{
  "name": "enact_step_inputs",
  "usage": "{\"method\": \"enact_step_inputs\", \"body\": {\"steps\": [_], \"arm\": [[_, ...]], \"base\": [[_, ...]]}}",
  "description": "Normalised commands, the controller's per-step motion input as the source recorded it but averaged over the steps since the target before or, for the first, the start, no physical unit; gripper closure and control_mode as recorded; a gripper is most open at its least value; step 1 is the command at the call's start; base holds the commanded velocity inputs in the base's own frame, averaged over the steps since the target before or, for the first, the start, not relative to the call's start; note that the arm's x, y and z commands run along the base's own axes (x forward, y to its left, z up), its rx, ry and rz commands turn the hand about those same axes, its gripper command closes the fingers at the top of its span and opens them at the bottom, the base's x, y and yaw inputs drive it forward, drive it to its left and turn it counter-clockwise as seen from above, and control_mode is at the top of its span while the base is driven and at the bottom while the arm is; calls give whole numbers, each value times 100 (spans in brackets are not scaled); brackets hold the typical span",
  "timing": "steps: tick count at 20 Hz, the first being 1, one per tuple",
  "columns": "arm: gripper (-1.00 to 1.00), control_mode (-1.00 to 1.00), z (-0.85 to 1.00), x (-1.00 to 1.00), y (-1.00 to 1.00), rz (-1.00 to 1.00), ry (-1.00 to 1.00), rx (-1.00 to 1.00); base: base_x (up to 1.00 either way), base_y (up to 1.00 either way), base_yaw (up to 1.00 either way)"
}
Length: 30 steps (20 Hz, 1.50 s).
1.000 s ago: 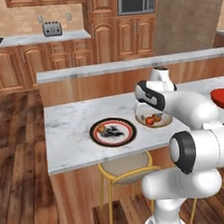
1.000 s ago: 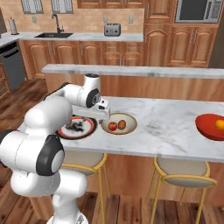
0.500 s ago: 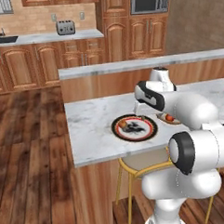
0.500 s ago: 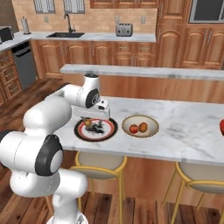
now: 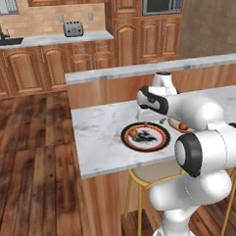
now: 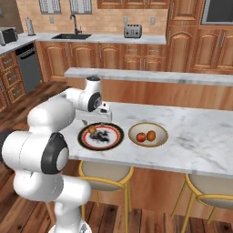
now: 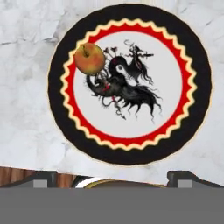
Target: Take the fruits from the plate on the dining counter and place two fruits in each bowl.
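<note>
**Now: open hand over plate, one fruit left on it**

Hand hangs above the plate, fingers spread wide, nothing held. Plate sits on the marble table near its front edge, above a stool. One brownish-orange fruit rests on the plate's white centre, close to the red band. Tan bowl stands just beside the plate on the robot's right, apart from it, with a red apple and an orange fruit inside, side by side.
</note>
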Motion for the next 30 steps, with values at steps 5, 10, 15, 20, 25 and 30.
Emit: {"method": "enact_step_inputs", "body": {"steps": [5,10,15,20,25,30], "arm": [[-100,-100,-43,99,53,7,1,0],[-100,-100,-52,89,22,1,0,0],[-100,-100,-36,41,0,0,0,0],[-100,-100,-21,14,2,0,1,0],[-100,-100,-11,-18,2,0,0,0],[-100,-100,-17,-32,4,0,0,0]], "base": [[0,0,0],[0,0,0],[0,0,0],[0,0,0],[0,0,0],[0,0,0]]}}
